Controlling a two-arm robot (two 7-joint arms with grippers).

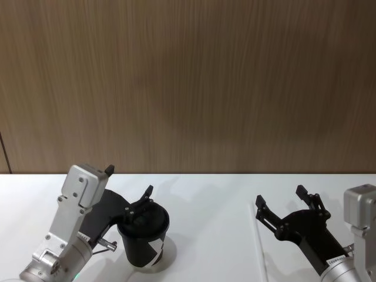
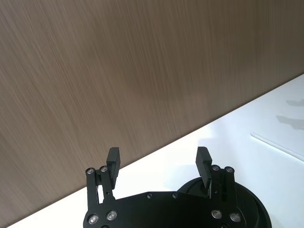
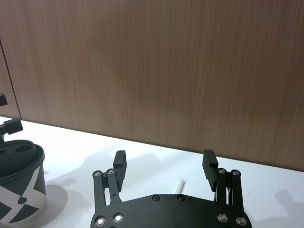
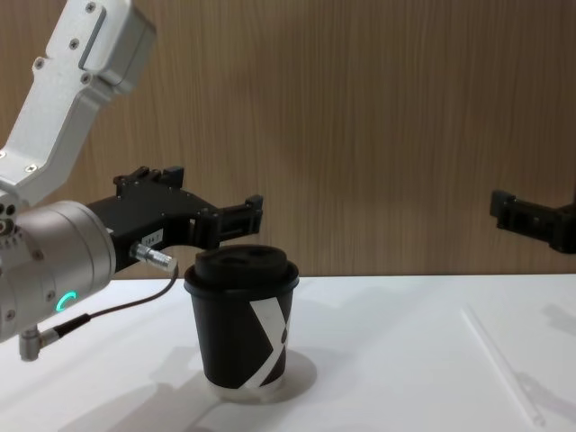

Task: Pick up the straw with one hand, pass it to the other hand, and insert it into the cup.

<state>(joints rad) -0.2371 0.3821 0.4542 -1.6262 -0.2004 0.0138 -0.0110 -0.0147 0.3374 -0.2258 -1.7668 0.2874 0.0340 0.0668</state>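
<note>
The straw (image 4: 500,364) is laid flat on the white table (image 1: 211,223), well right of the cup (image 4: 241,337). The right gripper (image 1: 281,197) is held above it, fingers spread and empty. The cup's lid (image 4: 245,263) is overhung by the left gripper (image 1: 129,181), fingers likewise spread. A wood wall (image 1: 188,82) is seen behind.

Cup (image 4: 241,328): black paper, domed lid, white stripe; upright, just beneath left gripper (image 1: 129,180).
Straw (image 4: 499,364): thin, white translucent; lying flat, below right gripper (image 1: 280,195).
</note>
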